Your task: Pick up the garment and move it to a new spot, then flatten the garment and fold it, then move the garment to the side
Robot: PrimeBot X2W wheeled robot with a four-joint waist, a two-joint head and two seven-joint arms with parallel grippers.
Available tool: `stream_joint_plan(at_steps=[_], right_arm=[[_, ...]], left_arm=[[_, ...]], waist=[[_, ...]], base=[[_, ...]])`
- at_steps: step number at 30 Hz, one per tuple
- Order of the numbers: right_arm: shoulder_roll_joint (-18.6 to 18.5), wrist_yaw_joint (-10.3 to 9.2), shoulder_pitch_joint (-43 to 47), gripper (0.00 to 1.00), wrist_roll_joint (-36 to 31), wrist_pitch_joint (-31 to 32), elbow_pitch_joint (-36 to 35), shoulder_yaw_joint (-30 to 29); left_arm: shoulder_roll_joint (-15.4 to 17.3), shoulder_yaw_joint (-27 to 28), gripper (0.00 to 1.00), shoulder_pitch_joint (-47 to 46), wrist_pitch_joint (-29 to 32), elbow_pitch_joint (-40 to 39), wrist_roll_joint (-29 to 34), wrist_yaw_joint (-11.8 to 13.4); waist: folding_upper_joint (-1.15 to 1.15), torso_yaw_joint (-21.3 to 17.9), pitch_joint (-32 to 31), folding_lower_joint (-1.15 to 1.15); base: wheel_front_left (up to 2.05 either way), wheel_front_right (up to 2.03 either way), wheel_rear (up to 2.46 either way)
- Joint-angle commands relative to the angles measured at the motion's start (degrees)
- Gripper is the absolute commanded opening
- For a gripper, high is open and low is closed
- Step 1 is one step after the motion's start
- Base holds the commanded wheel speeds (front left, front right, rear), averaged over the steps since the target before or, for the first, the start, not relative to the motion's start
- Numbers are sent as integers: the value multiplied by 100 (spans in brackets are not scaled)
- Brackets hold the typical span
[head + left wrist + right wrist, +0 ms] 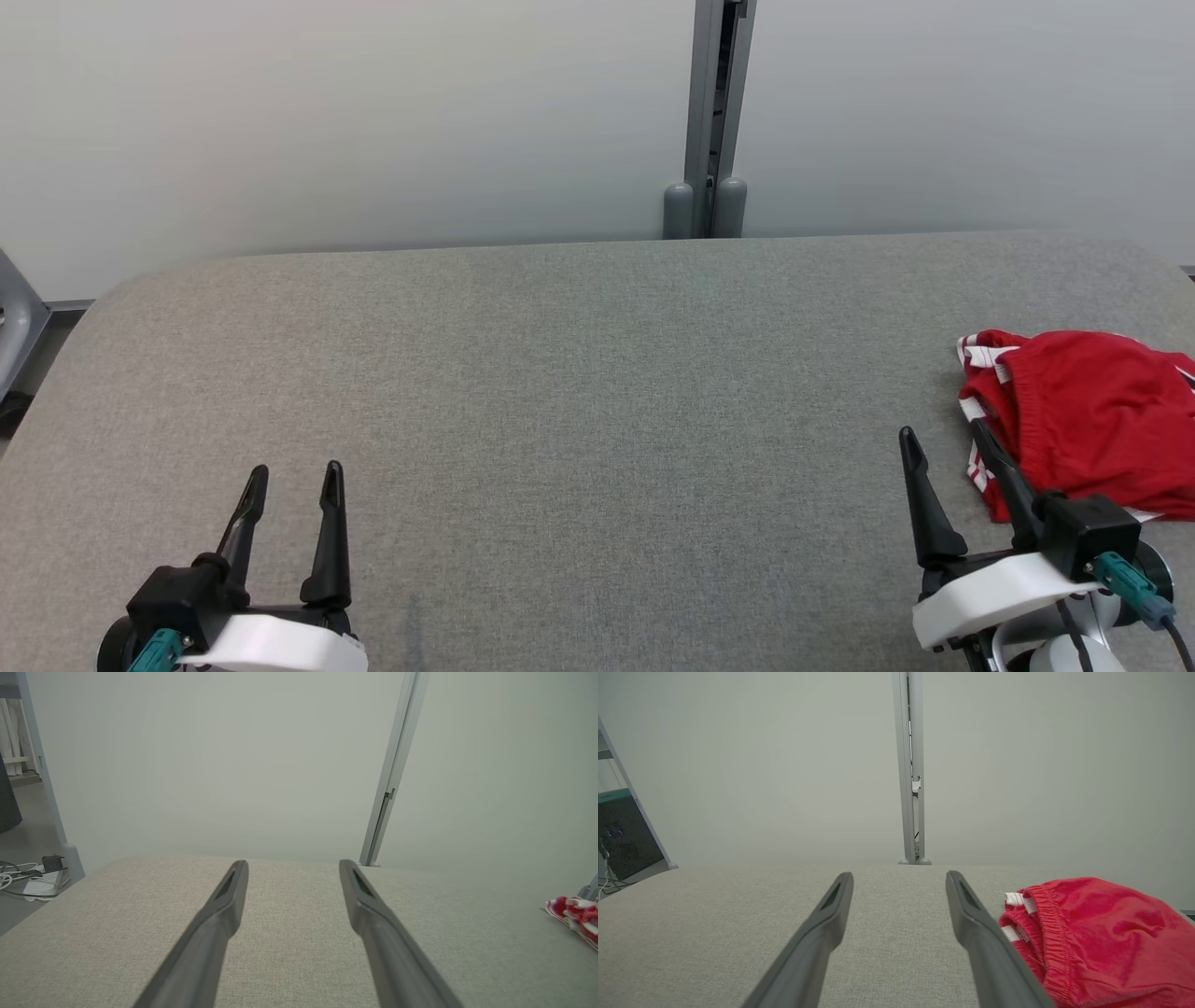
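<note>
The left gripper (293, 864) hangs over the grey table (84, 942), its fingers (219, 914) spread wide with nothing between. The red garment (573, 914) (white stripes on it) lies crumpled at the right edge, well apart.

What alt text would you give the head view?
A crumpled red garment with white trim lies at the right edge of a grey table, the open right claw beside it. The open left claw sits at lower left over bare table; a pale wall and grey post stand behind.
</note>
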Motion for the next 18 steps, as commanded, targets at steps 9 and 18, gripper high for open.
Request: stream_joint_plan(at_steps=[9,18], right_arm=[[2,1,-47,100,-41,-90,-108,-22],[27,1,-39,100,-58,-104,-60,-36]], left_arm=[[4,-9,100,-46,-22,61,73,-66],[-6,8,100,-53,-21,76,74,-84]], waist=[[0,9,-14,0],[0,15,-14,0]], base=[[0,0,0],[0,0,0]])
